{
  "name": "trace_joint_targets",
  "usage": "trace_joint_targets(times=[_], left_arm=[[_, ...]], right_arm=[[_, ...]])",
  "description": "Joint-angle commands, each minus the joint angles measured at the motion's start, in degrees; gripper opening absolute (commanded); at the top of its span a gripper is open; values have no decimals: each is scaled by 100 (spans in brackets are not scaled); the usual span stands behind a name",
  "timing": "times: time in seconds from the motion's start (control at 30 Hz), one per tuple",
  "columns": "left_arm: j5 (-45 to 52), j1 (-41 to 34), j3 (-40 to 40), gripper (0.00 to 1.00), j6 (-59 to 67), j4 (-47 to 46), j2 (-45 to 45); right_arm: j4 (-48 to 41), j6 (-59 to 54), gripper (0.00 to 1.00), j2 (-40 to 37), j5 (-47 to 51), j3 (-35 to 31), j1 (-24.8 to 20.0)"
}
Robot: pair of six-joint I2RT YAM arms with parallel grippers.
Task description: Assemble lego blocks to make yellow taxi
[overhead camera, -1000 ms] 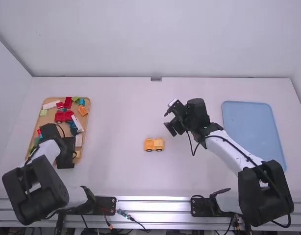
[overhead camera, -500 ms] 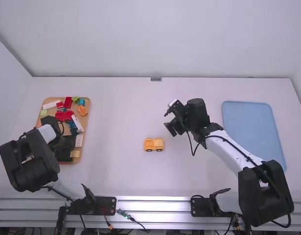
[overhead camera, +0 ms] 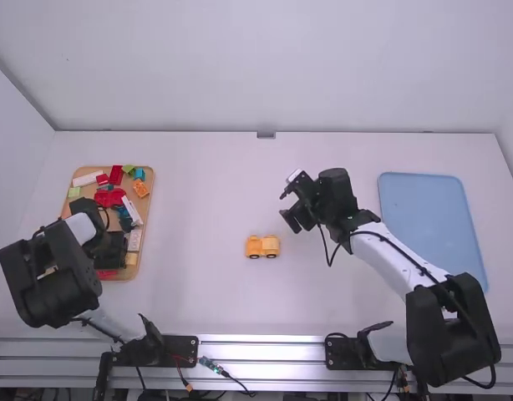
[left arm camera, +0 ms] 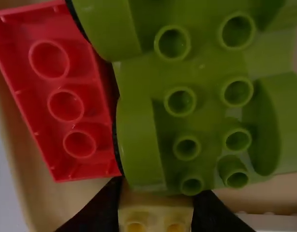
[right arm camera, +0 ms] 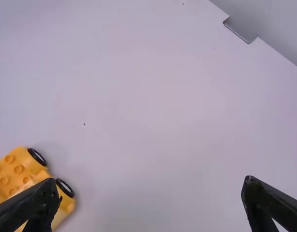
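Over the near end of the wooden tray (overhead camera: pixel 148 238) stands my left gripper (overhead camera: pixel 119 252). In the left wrist view my left gripper (left arm camera: pixel 156 203) is shut on a yellow block (left arm camera: pixel 155 212) with studs, beside a green wheeled base (left arm camera: pixel 206 111) and a red brick (left arm camera: pixel 66 96). A yellow-orange wheeled car piece (overhead camera: pixel 262 246) sits upright on the middle of the table. To its right and farther back, my right gripper (overhead camera: pixel 290 209) is open above the table. The right wrist view has the car piece (right arm camera: pixel 22 183) partly behind one finger of my right gripper (right arm camera: pixel 152 186).
Several other blocks lie in the tray, among them a red wheeled piece (overhead camera: pixel 110 198), an orange brick (overhead camera: pixel 140 188) and a white brick (overhead camera: pixel 89 178). A blue tray (overhead camera: pixel 432 225) lies at the right. Bare table separates the wooden tray from the car piece.
The left arm has moved forward from its base and shifted left, its gripper now lower over the tray's near end; red shows at the tray's near edge. The right arm and car piece have kept still.
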Motion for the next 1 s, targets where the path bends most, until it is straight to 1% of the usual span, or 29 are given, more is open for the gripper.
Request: trace_joint_targets(times=[0.0, 0.07, 0.1, 0.17, 0.2, 0.27, 0.3, 0.37, 0.5, 0.6, 0.7, 0.77, 0.8, 0.87, 0.97], left_arm=[[-66, -15, -166, 31, -15, -101, 52], [44, -15, -166, 28, -11, -76, 52], [79, -15, -166, 26, 7, -68, 52], [160, -15, -153, 16, 22, -28, 46], [160, -15, -153, 16, 22, -28, 46], [190, -15, -57, 5, 24, -85, 44], [188, -15, 63, 2, 17, -216, 44], [184, -15, 181, 2, -7, -356, 44], [170, -17, 693, 2, -22, -951, 15], [168, -15, 892, 2, -20, -1154, -79], [195, -17, 925, 2, 50, -1147, -389], [313, -76, 820, 2, 455, -940, -809], [337, -85, 809, 2, 505, -918, -841], [479, -201, 673, 2, 1082, -645, -1266], [450, -433, 553, 2, 1447, -645, -1766]], right_arm=[[-17, 15, 99, -83, -11, 155, 4], [-20, 15, 99, -83, -13, 155, 4], [-20, 15, 99, -83, -13, 155, 4], [-20, 17, 99, -83, -11, 155, 4], [-20, 17, 99, -83, -11, 155, 4], [-15, 17, 99, -83, -13, 155, 4], [-9, 17, 99, -83, -13, 155, 4], [-2, 17, 99, -83, -13, 155, 4], [0, 17, 99, -83, -11, 155, 4], [2, 20, 99, -83, -13, 155, 4], [4, 17, 99, -83, -13, 155, 4], [33, 20, 99, -83, -35, 155, 4], [48, 20, 99, -83, -35, 155, 4], [107, 79, 99, -83, -24, 155, 4], [146, 149, 99, -83, -33, 155, 4]])
